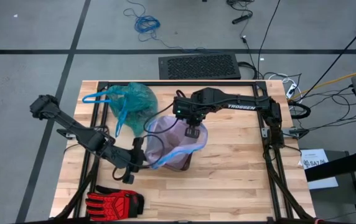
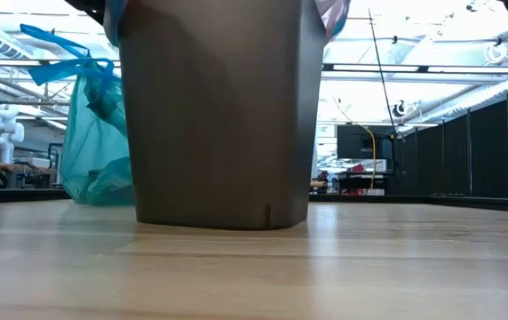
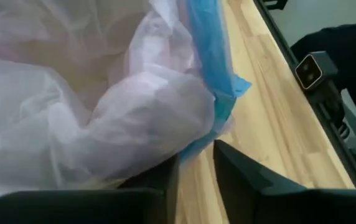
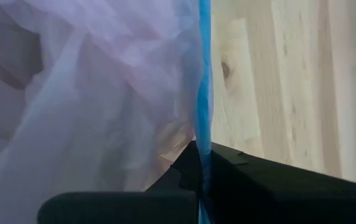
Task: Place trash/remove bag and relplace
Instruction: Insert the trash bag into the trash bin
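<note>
Wooden table (image 1: 240, 174), bin (image 2: 218, 133), teal bag (image 1: 131, 99), probably glove (image 1: 112, 202)

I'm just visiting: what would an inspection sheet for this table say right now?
Surface: wooden table, mostly bare.
Job's things: teal bag, tied and bulging, lies behind the bin; a lilac bag with a blue rim is draped in the bin.
Clutter: red-and-black glove at the front left corner.
Grippers: left tool slightly parted by the blue rim; right tool shut on the lilac bag's rim.
Cables: loose cords on the floor behind.
Surroundings: open workshop, black mat.
</note>
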Motion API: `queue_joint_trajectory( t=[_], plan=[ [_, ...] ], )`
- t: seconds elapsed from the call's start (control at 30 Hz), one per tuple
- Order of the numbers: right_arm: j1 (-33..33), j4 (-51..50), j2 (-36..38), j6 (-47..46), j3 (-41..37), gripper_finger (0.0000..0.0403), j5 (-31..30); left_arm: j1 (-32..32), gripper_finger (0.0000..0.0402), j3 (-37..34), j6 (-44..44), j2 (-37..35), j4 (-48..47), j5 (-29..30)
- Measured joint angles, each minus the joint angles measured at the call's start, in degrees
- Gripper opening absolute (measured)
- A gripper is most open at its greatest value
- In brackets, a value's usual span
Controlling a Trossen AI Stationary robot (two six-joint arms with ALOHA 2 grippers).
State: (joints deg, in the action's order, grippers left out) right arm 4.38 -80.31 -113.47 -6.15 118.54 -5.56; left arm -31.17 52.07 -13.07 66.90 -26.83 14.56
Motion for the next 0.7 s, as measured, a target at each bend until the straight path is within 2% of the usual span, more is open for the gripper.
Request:
queue_joint_trajectory(
  t=[0.17,0.3,0.53,0.7],
  plan=[
    [0.0,-1.54,0.0,-0.34,0.0,0.0,-0.87,-0.01,0.0144,0.4,-1.7,-2.01,-2.64,0.12],
    [-0.42,-1.56,0.0,-0.53,0.0,0.0,-0.88,-0.09,0.0165,0.4,-4.51,-1.94,-5.54,0.91],
    [-1.37,-2.13,0.0,-1.26,0.0,0.0,-0.92,-0.09,0.0169,-1.96,-7.6,-0.02,-4.68,1.6],
    [-1.88,-4.45,0.0,-2.15,0.0,0.0,-3.74,-1.18,0.0169,-1.76,-7.62,-0.36,-2.44,1.54]
  ],
)
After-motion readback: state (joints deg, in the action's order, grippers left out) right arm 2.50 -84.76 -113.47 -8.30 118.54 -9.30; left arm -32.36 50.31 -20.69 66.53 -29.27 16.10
